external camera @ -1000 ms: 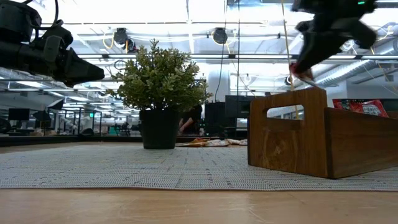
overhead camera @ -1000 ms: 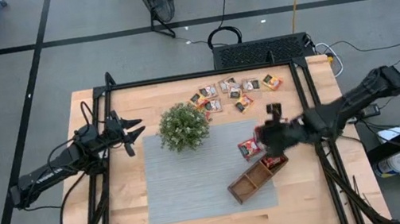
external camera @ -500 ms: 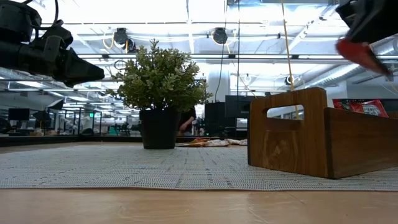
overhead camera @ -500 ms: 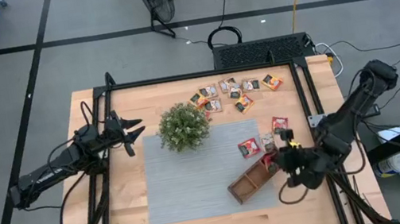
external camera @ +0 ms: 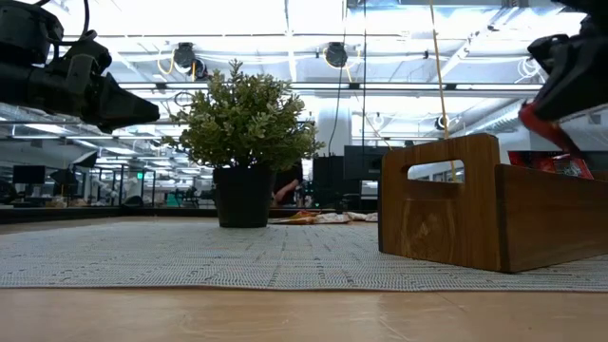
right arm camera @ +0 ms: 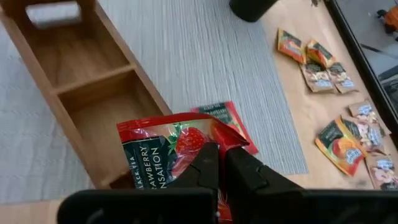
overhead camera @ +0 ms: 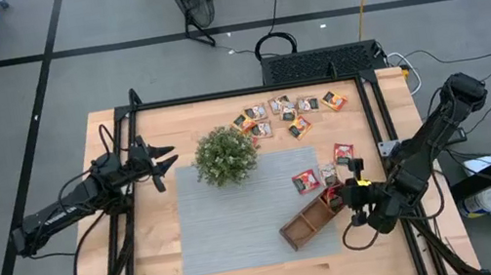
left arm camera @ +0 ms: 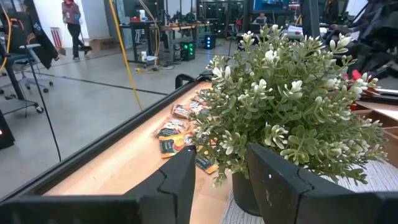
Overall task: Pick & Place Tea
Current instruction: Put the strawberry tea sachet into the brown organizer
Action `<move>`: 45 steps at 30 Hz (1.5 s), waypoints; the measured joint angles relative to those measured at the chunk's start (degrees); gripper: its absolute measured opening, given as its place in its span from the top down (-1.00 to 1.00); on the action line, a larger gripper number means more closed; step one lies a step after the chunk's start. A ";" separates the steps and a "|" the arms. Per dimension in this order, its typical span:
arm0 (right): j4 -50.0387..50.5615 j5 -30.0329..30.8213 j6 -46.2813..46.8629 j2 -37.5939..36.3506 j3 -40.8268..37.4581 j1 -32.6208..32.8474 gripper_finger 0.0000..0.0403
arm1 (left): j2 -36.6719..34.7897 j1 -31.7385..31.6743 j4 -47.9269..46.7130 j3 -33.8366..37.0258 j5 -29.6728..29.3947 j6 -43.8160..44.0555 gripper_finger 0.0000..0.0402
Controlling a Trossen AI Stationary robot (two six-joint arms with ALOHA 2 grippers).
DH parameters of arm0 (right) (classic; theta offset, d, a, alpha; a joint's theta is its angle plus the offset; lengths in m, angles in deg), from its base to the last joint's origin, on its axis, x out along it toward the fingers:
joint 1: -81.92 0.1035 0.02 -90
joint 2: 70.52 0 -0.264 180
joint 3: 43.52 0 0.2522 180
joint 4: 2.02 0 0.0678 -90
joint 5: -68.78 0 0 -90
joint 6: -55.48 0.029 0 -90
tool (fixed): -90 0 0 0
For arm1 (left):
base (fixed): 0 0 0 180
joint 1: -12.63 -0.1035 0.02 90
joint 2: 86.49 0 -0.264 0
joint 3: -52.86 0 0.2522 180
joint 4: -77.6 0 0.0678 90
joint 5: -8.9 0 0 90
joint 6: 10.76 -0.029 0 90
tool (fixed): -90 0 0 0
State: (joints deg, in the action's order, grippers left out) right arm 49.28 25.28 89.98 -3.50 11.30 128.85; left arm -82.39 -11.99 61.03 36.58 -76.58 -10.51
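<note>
Two claws show from above. The right claw (overhead camera: 353,211), at the lower right of the high view, is clenched on a red tea sachet (right arm camera: 171,152) just beside the right end of the wooden tray (overhead camera: 313,219). Seen from its wrist, the sachet reads "BLACK TEA" and "STRAWBERRY SENSATION", with a strawberry pictured; its lower edge is hidden behind the fingers (right arm camera: 245,171). Another red sachet (right arm camera: 225,117) lies on the grey mat (overhead camera: 238,213) just past the tray. More tea sachets (overhead camera: 286,111) lie scattered on the tabletop (overhead camera: 147,262) at upper centre, their print too small to read. The left claw (overhead camera: 165,160) hangs at middle left beside the plant (overhead camera: 225,156), fingers parted, grasping nothing. In the low view the right claw is cut off at the frame's right edge.
</note>
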 joint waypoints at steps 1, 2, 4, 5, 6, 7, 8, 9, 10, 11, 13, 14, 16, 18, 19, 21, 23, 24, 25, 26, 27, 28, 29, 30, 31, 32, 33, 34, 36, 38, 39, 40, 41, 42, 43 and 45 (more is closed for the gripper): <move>0.00 -0.06 0.00 -0.02 -0.47 0.00 1.00 | 0.00 0.00 0.00 0.01 0.00 0.00 0.27; -0.01 -0.11 -0.03 -0.02 -0.91 0.02 1.00 | 0.01 0.01 0.00 -0.01 0.00 0.00 0.27; -0.04 -0.20 -0.62 -0.02 -1.76 0.28 1.00 | 0.00 0.01 0.01 0.00 0.00 0.00 0.27; -0.03 -0.18 -1.10 -0.02 -2.14 0.52 1.00 | 0.00 0.00 0.00 0.00 0.00 0.00 0.27; -0.01 -0.17 -1.62 -0.02 -2.48 0.79 1.00 | 0.00 0.00 0.00 -0.01 0.00 0.00 0.27; -0.03 -0.17 -2.30 0.00 -2.72 1.06 1.00 | 0.00 0.00 0.00 -0.01 -0.01 0.00 0.27; -0.05 -0.13 -2.74 0.00 -2.95 1.32 1.00 | 0.02 0.01 0.00 -0.01 0.00 0.00 0.27; -0.07 -0.04 -3.11 0.00 -3.18 1.54 1.00 | 0.01 0.00 0.01 0.00 0.00 0.00 0.27; -0.04 0.03 -3.79 0.02 -3.35 1.69 1.00 | 0.02 0.01 0.00 -0.01 -0.01 0.00 0.27; -0.07 0.20 -4.22 0.04 -3.47 1.89 1.00 | 0.00 0.02 0.02 0.01 0.00 0.00 0.27; -0.15 1.45 -5.19 0.51 -3.52 2.18 1.00 | 0.01 0.00 0.01 0.00 -0.02 0.00 0.27; -0.29 1.82 -6.14 0.96 -3.52 2.30 1.00 | -0.01 0.00 0.00 -0.01 0.00 0.00 0.27; -0.62 1.95 -8.30 2.32 -3.52 2.43 1.00 | -0.01 0.00 0.00 -0.01 0.00 0.00 0.27; -1.36 2.41 -10.16 4.18 -3.52 2.43 1.00 | 0.01 0.01 0.00 0.00 0.00 0.00 0.27; -1.77 2.70 -10.95 5.25 -3.52 2.43 1.00 | 0.00 0.01 0.00 -0.01 0.00 0.00 0.27; -2.64 2.82 -12.18 7.10 -3.52 2.43 1.00 | 0.02 0.00 0.00 -0.01 -0.01 0.00 0.27; -3.77 2.81 -12.82 8.73 -3.52 2.43 0.99 | 0.01 0.02 0.00 0.00 0.00 0.00 0.27; -4.37 2.81 -12.82 9.31 -3.52 2.43 0.98 | -0.01 0.00 0.00 0.00 0.00 0.00 0.27; -4.96 2.77 -12.80 9.74 -3.52 2.43 0.96 | 0.01 0.01 0.00 -0.01 0.00 0.00 0.27; -5.42 2.49 -12.78 9.94 -3.52 2.43 0.95 | 0.02 0.02 0.00 -0.01 0.00 0.00 0.27; -6.00 1.49 -12.79 9.99 -3.52 2.43 0.93 | -0.01 0.02 0.00 0.01 0.00 0.00 0.27; -6.39 0.72 -12.76 9.97 -3.52 2.40 0.90 | 0.02 0.00 0.00 -0.01 0.00 0.00 0.27; -6.69 -0.02 -12.73 9.88 -3.52 2.40 0.88 | 0.01 0.01 0.00 0.00 0.00 0.00 0.27; -6.78 -0.22 -12.44 9.75 -3.52 2.42 0.85 | 0.01 0.01 0.00 0.00 0.00 0.00 0.27; -6.95 -0.28 -11.76 9.55 -3.52 2.43 0.83 | 0.01 0.02 0.00 0.00 0.00 0.00 0.27; -7.10 -0.28 -11.09 9.28 -3.52 2.43 0.81 | -0.01 0.00 0.00 -0.01 0.00 0.00 0.27; -7.19 -0.30 -10.43 8.99 -3.52 2.43 0.79 | 0.02 0.02 0.00 0.00 0.00 0.00 0.27; -7.23 -0.34 -10.05 8.72 -3.52 2.43 0.77 | 0.02 0.02 0.00 0.01 0.00 0.00 0.27; -7.47 -0.47 -9.93 8.21 -3.52 2.43 0.75 | 0.00 0.00 0.00 0.01 0.00 0.00 0.27; -8.28 -0.52 -10.55 7.57 -3.52 2.43 0.73 | -0.01 0.01 0.00 0.00 -0.02 0.00 0.27; -8.92 -0.52 -11.41 7.32 -3.52 2.43 0.72 | 0.01 0.01 0.00 0.00 0.00 0.00 0.27; -9.57 -0.41 -12.16 7.13 -3.52 2.43 0.71 | -0.01 0.01 0.01 -0.01 0.00 0.00 0.27; -10.30 -0.33 -12.96 6.88 -3.52 2.43 0.70 | 0.02 0.00 0.00 -0.01 0.00 0.00 0.27; -10.98 -0.30 -13.61 6.63 -3.52 2.43 0.70 | -0.01 0.02 0.00 -0.01 0.00 0.00 0.27; -11.58 -0.25 -14.12 6.39 -3.52 2.43 0.69 | 0.01 0.01 0.00 -0.01 -0.02 0.00 0.27; -12.41 -0.22 -14.45 6.11 -3.52 2.42 0.67 | 0.00 0.02 0.00 -0.01 -0.02 0.00 0.27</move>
State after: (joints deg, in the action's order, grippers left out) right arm 36.87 25.06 75.53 2.60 7.78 131.28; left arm -82.39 -11.97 61.03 36.57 -76.60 -10.51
